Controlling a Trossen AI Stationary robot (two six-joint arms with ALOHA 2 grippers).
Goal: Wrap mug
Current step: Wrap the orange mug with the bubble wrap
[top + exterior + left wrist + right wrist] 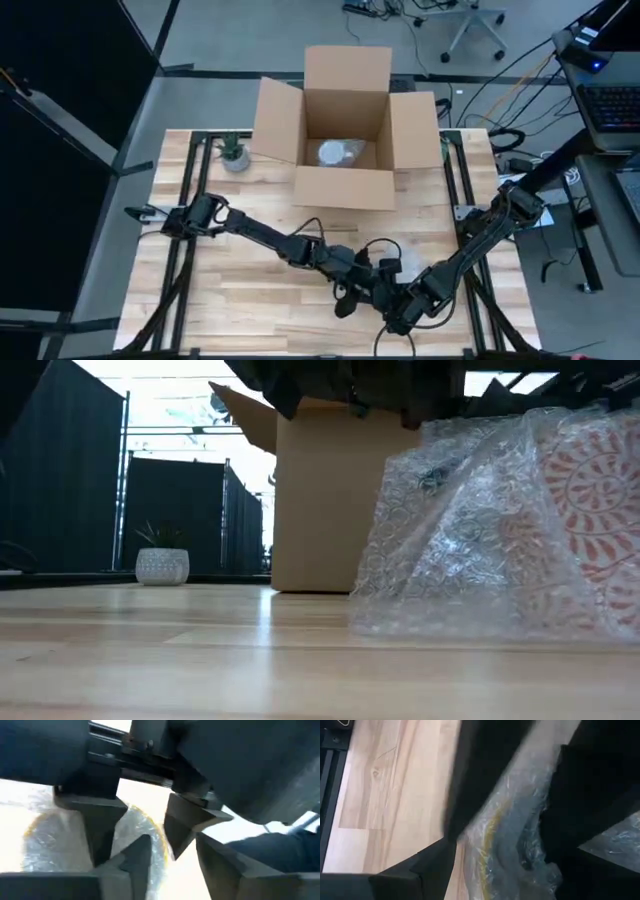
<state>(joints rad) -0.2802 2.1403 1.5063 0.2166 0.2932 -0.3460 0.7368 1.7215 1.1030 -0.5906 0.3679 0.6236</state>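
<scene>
Both grippers crowd the bubble-wrapped mug (520, 530) in front of the cardboard box (345, 125); left gripper (362, 283) and right gripper (392, 300) fingers' spacing cannot be told.

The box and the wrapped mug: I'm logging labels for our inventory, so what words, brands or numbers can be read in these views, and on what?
None can be read.
Cardboard box: plain, no print showing.
Mug inside bubble wrap: a red ornamental pattern only, no lettering.
White plant pot: textured, no text.

Grey floor (250, 30), office chair base (470, 20), black curtains (60, 480), bright backlight.
</scene>
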